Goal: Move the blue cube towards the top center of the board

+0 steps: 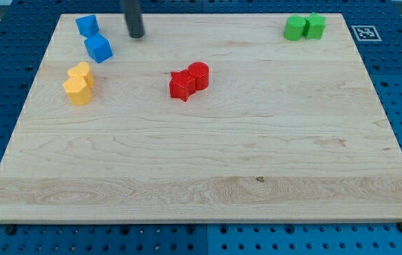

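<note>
A blue cube (pixel 98 48) sits near the board's top left. A second blue block (pixel 86 25), of irregular shape, lies just above and left of it, close by or touching. My tip (pixel 137 35) is at the end of the dark rod that comes in from the view's top. It stands on the board to the right of the blue cube, a short gap apart, not touching either blue block.
Two yellow blocks (pixel 79 83) sit together below the blue ones at the left. Two red blocks (pixel 189 80) touch near the middle. Two green blocks (pixel 304 27) sit at the top right. The wooden board (pixel 201 177) rests on a blue pegboard table.
</note>
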Controlling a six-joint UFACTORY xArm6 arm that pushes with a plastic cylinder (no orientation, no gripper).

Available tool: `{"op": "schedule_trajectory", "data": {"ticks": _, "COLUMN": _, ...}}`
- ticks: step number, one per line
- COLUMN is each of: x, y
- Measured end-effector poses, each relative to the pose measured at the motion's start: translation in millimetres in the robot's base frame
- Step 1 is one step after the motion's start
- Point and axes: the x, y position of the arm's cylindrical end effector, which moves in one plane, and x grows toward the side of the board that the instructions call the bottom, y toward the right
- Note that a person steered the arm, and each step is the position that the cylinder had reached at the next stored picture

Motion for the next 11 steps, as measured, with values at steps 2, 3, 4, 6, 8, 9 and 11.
{"op": "schedule_trajectory", "data": {"ticks": 2, "x": 72.9, "y": 5.1}}
{"op": "schedule_trajectory", "data": {"ticks": 3, "x": 75.7, "y": -20.8}}
{"op": "schedule_trajectory", "data": {"ticks": 4, "x": 84.0, "y": -46.8}}
{"op": "schedule_trajectory", "data": {"ticks": 6, "x": 92.5, "y": -118.4}}
{"op": "schedule_trajectory", "data": {"ticks": 8, "x": 46.8, "y": -109.6}}
{"op": "schedule_trajectory", "data": {"ticks": 9, "x": 31.7, "y": -49.2}}
{"op": "schedule_trajectory", "data": {"ticks": 11, "x": 25.4, "y": 43.8}}
